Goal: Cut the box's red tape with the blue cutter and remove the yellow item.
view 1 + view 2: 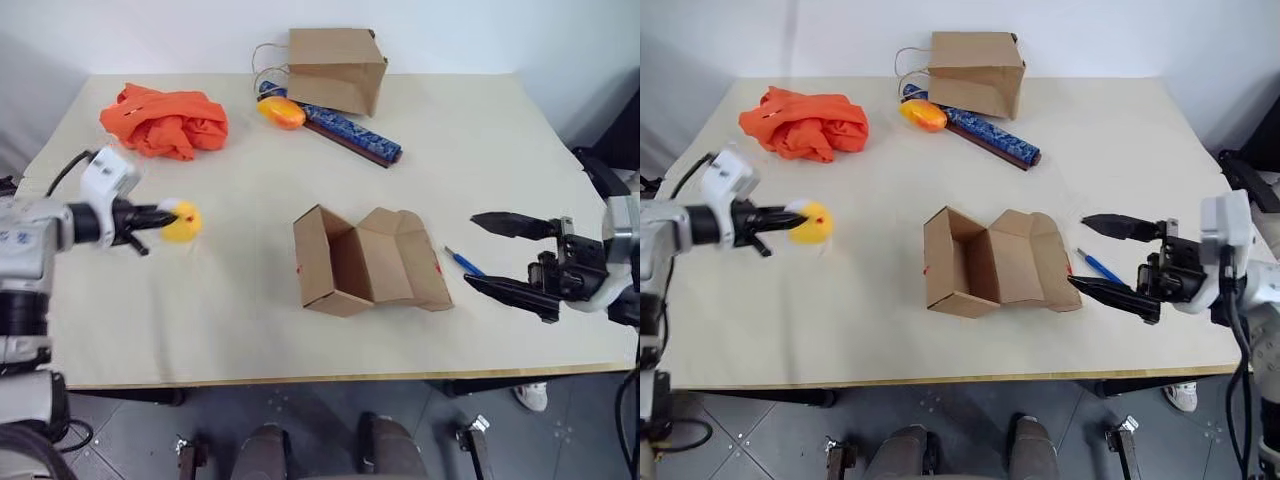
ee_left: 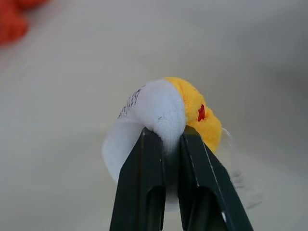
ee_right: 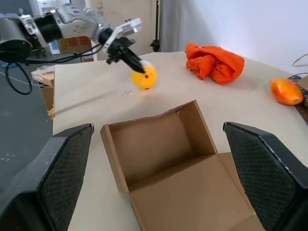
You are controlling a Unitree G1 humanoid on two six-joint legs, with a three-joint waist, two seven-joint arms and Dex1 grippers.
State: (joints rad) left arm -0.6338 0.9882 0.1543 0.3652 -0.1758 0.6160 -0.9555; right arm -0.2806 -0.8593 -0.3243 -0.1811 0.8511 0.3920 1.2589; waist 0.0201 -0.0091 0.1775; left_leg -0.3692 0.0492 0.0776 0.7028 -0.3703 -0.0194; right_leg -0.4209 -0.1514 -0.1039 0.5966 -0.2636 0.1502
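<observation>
Left gripper (image 1: pixel 172 217) jaws pinched on the yellow item (image 1: pixel 183 222), held above the surface (image 1: pixel 240 300) left of the box (image 1: pixel 365 262), which lay open, right gripper (image 1: pixel 497 256) jaws spread wide beside it, blue cutter (image 1: pixel 464 262) between them.

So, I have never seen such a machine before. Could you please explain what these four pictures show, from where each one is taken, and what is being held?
It is a two-armed robot standing at a table. Two pictures come from cameras in its head, looking down; the other two come from a camera on each wrist. The left end effector is shut on a small yellow ball, held above the table. The right end effector is open and holds nothing. On the table are an opened cardboard box, a blue cutter beside it, an orange cloth, a paper bag, an orange fruit-like thing and a long blue patterned rod.
</observation>
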